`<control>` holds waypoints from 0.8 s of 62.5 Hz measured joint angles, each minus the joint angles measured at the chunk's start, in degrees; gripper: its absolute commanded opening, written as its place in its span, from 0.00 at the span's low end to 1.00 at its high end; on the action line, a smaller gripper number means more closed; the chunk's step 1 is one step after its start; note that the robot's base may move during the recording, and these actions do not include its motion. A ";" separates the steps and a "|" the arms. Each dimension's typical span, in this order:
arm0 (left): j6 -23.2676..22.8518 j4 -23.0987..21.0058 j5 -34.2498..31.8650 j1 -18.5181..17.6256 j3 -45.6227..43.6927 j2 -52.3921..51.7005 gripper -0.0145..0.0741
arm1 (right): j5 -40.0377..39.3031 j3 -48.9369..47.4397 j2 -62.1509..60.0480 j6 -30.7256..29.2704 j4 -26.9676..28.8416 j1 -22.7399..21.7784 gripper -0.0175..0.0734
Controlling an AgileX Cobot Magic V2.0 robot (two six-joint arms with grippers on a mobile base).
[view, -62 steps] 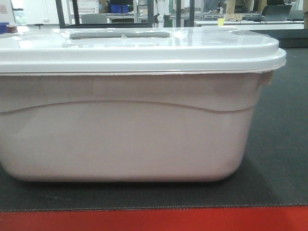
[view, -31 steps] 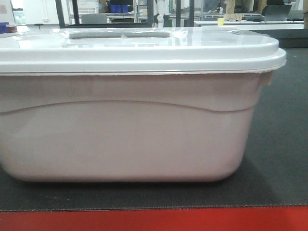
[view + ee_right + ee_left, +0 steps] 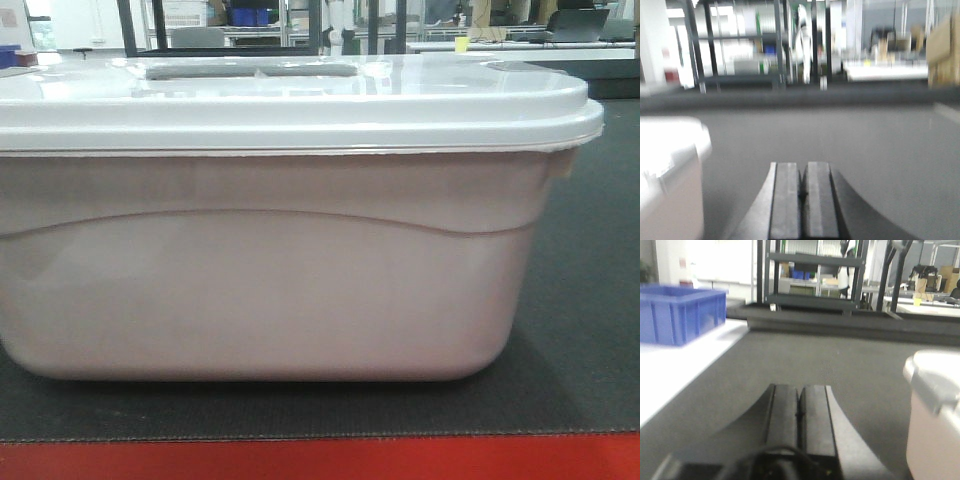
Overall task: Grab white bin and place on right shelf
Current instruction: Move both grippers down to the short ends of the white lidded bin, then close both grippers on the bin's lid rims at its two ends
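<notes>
Right, white bin (image 3: 260,290) sits on the dark tabletop (image 3: 580,330) between left claw (image 3: 799,410) and right claw (image 3: 801,195), both clenched empty; it looks bulky, stiff and slick, so probably squeeze both ends under the lid (image 3: 300,100) rim.

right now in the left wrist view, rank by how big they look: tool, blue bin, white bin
left tool: largest, but only because it is nearest the camera
white bin and blue bin: look about alike; the frame cuts off the white bin, so unranked
</notes>
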 measured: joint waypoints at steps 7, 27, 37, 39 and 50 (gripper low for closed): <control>0.00 1.64 5.55 -0.95 -9.53 4.84 0.04 | 4.75 -10.42 3.58 0.00 0.00 0.00 0.29; 0.00 1.84 22.62 -6.04 -27.53 25.36 0.45 | 13.25 -29.00 25.65 0.00 0.00 0.00 0.77; 0.00 -2.32 26.88 -6.66 -31.89 34.49 0.64 | 17.24 -32.86 35.50 0.00 0.52 0.00 0.85; 0.00 -3.47 28.25 -6.66 -32.84 36.29 0.66 | 18.70 -33.84 37.47 0.00 1.39 0.00 0.85; 0.12 -9.35 38.51 -6.66 -41.83 44.30 0.69 | 31.82 -42.76 46.43 0.00 10.34 0.00 0.84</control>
